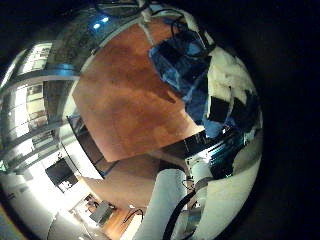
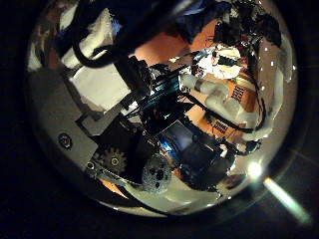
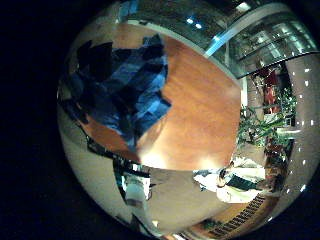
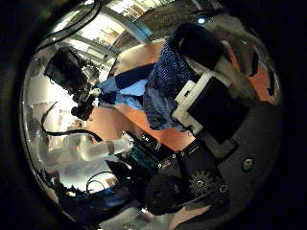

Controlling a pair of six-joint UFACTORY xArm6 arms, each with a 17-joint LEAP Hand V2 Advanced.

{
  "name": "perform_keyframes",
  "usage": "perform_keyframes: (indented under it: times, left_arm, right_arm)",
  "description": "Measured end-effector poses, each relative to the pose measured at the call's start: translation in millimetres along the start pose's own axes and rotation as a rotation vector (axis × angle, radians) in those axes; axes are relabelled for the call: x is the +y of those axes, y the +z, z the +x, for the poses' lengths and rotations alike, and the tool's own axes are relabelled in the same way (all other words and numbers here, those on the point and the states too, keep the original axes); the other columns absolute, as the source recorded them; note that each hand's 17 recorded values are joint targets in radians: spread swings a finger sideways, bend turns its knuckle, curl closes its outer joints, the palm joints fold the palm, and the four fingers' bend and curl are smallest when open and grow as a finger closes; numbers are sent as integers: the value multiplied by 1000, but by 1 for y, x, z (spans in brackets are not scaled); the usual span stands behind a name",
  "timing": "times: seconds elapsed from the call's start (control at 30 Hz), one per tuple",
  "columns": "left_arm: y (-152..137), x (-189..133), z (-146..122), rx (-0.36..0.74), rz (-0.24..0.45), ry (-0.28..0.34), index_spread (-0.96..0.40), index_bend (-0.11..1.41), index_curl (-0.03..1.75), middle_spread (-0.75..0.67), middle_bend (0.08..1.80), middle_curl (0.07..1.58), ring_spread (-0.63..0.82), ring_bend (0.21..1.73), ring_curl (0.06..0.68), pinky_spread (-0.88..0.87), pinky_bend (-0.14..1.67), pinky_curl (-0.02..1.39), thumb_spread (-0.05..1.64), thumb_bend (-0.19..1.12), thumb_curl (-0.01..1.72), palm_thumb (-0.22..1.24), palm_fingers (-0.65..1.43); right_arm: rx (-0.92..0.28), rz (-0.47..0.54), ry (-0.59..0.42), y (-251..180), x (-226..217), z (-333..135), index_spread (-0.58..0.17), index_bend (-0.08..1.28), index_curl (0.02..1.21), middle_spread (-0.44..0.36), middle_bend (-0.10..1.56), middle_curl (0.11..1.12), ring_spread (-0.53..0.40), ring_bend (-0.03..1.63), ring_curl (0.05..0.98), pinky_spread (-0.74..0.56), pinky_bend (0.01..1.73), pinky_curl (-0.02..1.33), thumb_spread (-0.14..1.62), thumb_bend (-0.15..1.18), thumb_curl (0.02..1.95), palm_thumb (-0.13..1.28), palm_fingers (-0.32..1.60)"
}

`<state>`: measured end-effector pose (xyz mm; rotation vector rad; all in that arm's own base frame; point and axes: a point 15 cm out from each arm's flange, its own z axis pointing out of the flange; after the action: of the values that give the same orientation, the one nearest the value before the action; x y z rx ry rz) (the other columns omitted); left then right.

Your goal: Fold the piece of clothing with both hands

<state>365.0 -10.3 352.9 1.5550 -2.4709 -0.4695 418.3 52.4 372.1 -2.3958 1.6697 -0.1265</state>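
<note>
A checked garment [image 3: 125,85] hangs above the wooden table [image 3: 205,110], bunched close to the right palm. In the right thumb side palm view the garment [image 4: 171,77] drapes against my right hand's fingers [image 4: 206,103], which curl on it. It stretches away to my left hand [image 4: 82,81] at its far end. In the left little finger side palm view the garment [image 1: 178,62] lies against my left hand's fingers [image 1: 225,95], high over the table [image 1: 125,95]. In the left thumb side palm view a fold of cloth [image 2: 184,149] sits pinched between that hand's fingers [image 2: 150,174].
The table edge [image 1: 95,140] shows with floor and room furniture beyond it. My left arm [image 4: 91,149] reaches in beside the garment. Plants [image 3: 255,125] stand past the table's far side.
</note>
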Motion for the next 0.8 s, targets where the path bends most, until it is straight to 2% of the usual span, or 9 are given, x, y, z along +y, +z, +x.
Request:
perform_keyframes:
  times: [0.23, 0.37, 0.5, 0.6, 0.73, 0.8]
  left_arm:
    - [0, -68, -34, -8, -28, -44, -681, 253, 1450, -632, 894, 983, -474, 1255, 521, -689, 948, 752, 1070, -15, 607, 729, 1074]
    - [15, -108, -43, -9, -45, -49, -677, 243, 1455, -630, 884, 988, -474, 1256, 523, -685, 934, 758, 1072, -15, 606, 729, 1055]
    - [23, -148, -61, -74, 35, -68, -672, 230, 1462, -628, 877, 993, -473, 1252, 523, -687, 919, 762, 1074, -11, 609, 741, 1050]
    - [40, -172, -71, -101, 50, -98, -667, 216, 1459, -628, 875, 995, -479, 1233, 522, -689, 900, 766, 1066, -25, 601, 721, 1015]
    - [56, -199, -85, -114, 97, -120, -663, 220, 1431, -624, 852, 986, -492, 1189, 516, -694, 844, 766, 1061, -28, 580, 687, 923]
    - [64, -209, -89, -115, 112, -138, -659, 232, 1399, -614, 812, 973, -496, 1132, 509, -690, 801, 769, 1059, -34, 567, 661, 789]
  right_arm:
    - [-9, -39, 45, 30, -75, 30, -296, 1039, 833, -272, 1027, 1031, -291, 1220, 775, -340, 1060, 932, 1059, -12, 743, 941, 1046]
    - [-23, -86, 56, 65, -114, 42, -297, 1037, 837, -274, 1021, 1043, -291, 1225, 781, -345, 1054, 947, 1062, -7, 759, 942, 1025]
    - [-36, -142, 75, 115, -137, 48, -300, 1043, 843, -277, 1018, 1056, -293, 1227, 787, -349, 1047, 961, 1071, -9, 772, 940, 1000]
    - [-18, -98, 82, 133, -156, 52, -302, 1042, 846, -281, 1016, 1063, -297, 1225, 790, -351, 1043, 968, 1074, -13, 779, 933, 985]
    - [-9, -86, 117, 164, -165, 58, -304, 1033, 847, -287, 1000, 1059, -302, 1216, 786, -364, 1033, 972, 1107, -30, 749, 852, 967]
    - [-2, -78, 142, 181, -169, 64, -310, 964, 831, -287, 986, 1041, -307, 1210, 780, -379, 1035, 964, 1156, -22, 710, 826, 935]
